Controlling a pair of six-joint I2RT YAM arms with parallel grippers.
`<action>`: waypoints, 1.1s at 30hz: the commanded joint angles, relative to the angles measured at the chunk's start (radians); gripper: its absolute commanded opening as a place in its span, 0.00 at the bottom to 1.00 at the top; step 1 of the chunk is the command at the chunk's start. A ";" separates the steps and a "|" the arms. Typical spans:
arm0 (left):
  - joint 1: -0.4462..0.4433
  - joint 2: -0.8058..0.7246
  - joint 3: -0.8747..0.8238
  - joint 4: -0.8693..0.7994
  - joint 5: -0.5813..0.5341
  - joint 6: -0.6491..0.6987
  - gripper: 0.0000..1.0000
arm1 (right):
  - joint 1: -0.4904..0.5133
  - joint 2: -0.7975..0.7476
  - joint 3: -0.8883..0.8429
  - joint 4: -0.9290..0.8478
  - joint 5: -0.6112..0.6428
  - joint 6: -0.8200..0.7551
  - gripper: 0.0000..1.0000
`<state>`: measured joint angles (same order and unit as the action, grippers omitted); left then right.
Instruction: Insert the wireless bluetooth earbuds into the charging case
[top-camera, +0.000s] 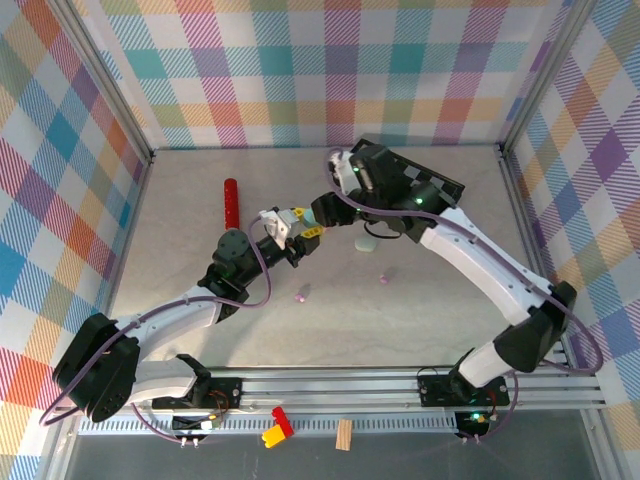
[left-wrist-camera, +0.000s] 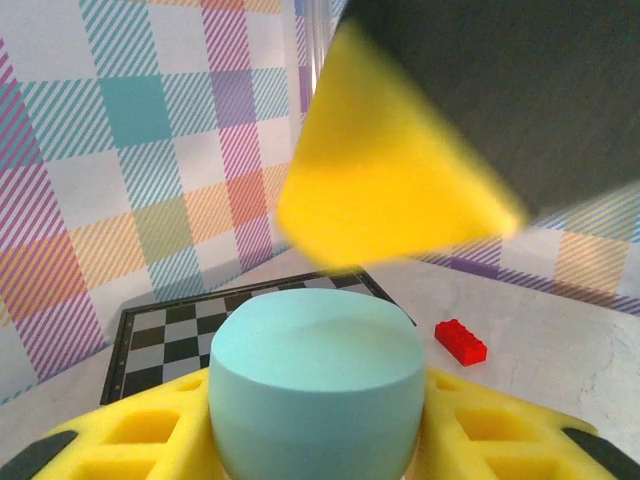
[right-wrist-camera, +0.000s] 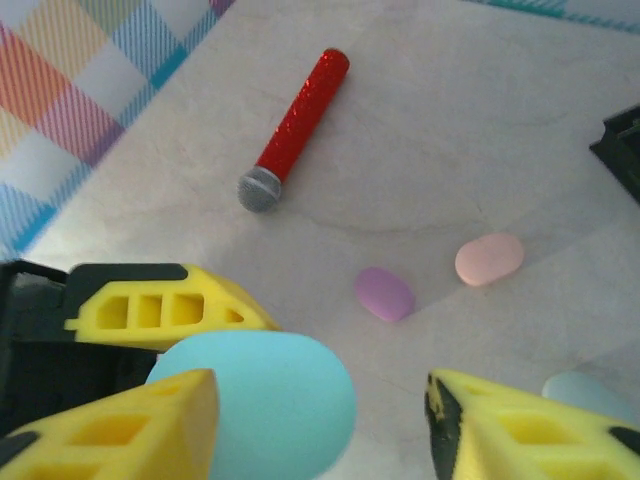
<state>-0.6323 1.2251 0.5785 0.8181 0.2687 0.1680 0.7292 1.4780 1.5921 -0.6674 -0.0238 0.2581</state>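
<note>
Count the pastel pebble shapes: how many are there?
4. A mint plastic pebble sits in the left pincer; a purple one and a pink one lie on the table; a pale blue one lies nearby. Others may be hidden.

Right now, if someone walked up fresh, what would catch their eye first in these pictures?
The two arms nose to nose mid-table at a mint case, which sits gripped in the left jaws while the right jaws stand open close by it. Next comes the glittery red microphone lying on the table to their left in the top view, and the loud pastel plaid walls all round.
</note>
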 joint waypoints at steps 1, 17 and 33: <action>0.005 -0.028 0.021 0.055 0.021 -0.028 0.42 | -0.034 -0.093 -0.071 0.124 -0.109 0.127 0.66; 0.007 0.018 0.094 0.136 0.171 -0.094 0.42 | -0.177 -0.159 -0.365 0.540 -0.628 0.658 0.69; 0.005 0.047 0.087 0.191 0.171 -0.118 0.42 | -0.195 -0.149 -0.451 0.765 -0.681 0.837 0.33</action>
<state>-0.6315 1.2690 0.6525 0.9642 0.4259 0.0544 0.5446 1.3502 1.1625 0.0353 -0.7010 1.0725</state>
